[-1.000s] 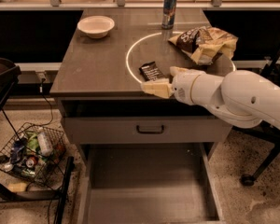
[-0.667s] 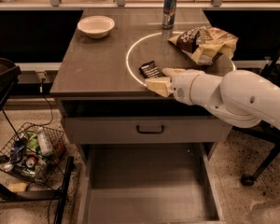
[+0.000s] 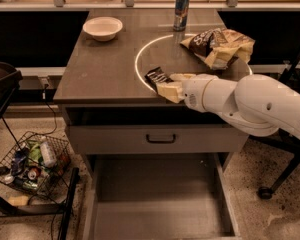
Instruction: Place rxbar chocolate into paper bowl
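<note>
one gripper: the cream two-finger gripper [image 3: 166,84] on the white arm sits low over the front edge of the grey-brown table [image 3: 100,74], reaching in from the right
jaws: shut, one side further back and one nearer the table edge, closed on the thin bar
task's bar: the small flat black-wrapped rxbar chocolate [image 3: 156,76] is still low at the table by the edge of the thin white ring [image 3: 140,54], clamped in the tip of the gripper
target: the round off-white paper bowl [image 3: 102,28] stands at the back left corner, well apart from the bar
nearby: a crumpled brown-and-yellow snack bag [image 3: 217,45] right of the bar, a tall blue-and-silver can [image 3: 181,4] at the back
step in hand: closing on the bar, by my reading
doing it well: set the jaws astride the bar's narrow width, keep low so the thin wrapper does not skid away, clamp firmly, then lift straight up before swinging back and left, away from bag and can
</note>
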`<state>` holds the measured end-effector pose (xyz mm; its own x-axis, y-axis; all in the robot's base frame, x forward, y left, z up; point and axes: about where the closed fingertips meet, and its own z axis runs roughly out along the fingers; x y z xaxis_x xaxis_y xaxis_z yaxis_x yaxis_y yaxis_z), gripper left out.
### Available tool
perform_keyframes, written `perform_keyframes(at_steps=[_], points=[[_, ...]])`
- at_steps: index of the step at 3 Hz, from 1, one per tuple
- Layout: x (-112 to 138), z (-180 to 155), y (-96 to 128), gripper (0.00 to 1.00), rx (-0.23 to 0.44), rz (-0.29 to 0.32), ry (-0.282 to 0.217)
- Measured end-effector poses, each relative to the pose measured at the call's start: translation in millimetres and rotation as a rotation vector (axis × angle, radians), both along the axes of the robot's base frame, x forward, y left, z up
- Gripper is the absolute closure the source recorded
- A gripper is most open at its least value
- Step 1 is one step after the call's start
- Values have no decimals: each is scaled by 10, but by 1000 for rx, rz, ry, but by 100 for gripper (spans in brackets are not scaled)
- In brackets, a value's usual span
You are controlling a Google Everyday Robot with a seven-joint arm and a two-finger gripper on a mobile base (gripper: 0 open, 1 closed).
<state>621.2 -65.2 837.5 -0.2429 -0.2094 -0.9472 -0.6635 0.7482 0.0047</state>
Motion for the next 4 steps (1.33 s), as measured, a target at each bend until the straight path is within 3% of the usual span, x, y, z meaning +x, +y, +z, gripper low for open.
perform_keyframes(at_steps=[2,3,4], points=[[19,33,90,100,27,9,-2],[112,434,231,100,13,49,-46],[240,1077,410,100,-37,121,-101]])
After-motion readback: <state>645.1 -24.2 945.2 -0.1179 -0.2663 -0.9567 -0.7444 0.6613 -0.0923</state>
